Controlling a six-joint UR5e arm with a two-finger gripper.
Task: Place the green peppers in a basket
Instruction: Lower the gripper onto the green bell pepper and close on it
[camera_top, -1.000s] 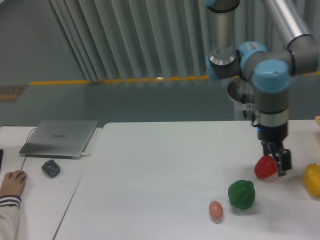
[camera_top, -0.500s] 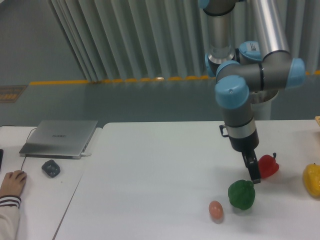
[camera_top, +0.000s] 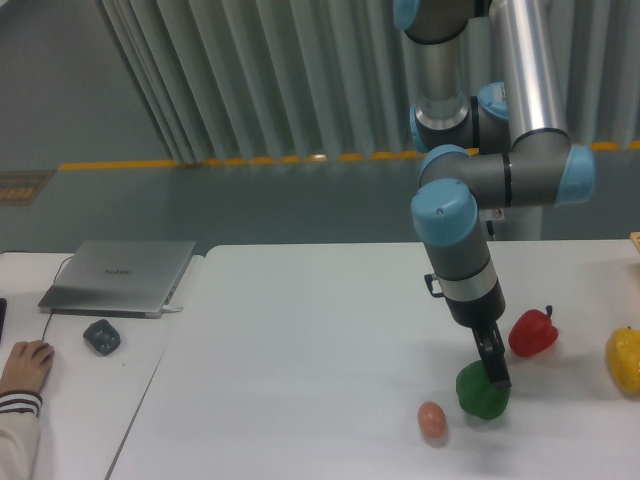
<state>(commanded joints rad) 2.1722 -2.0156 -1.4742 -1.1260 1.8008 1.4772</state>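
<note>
We see the gripper (camera_top: 493, 368) lowered onto the top of the green pepper (camera_top: 483, 391), which sits on the white table (camera_top: 300, 350) toward its near right, just beside the small egg-like object (camera_top: 431, 419) and near the red pepper (camera_top: 531, 333); the yellow pepper (camera_top: 625, 360) lies at the right edge. Whether the fingers are spread or pinching the pepper we cannot tell, since only one dark finger shows clearly against it; we judge the task to be at the grasping stage, the pepper not yet lifted, and no basket appears in view, so lifting, carrying and placing all remain.
</note>
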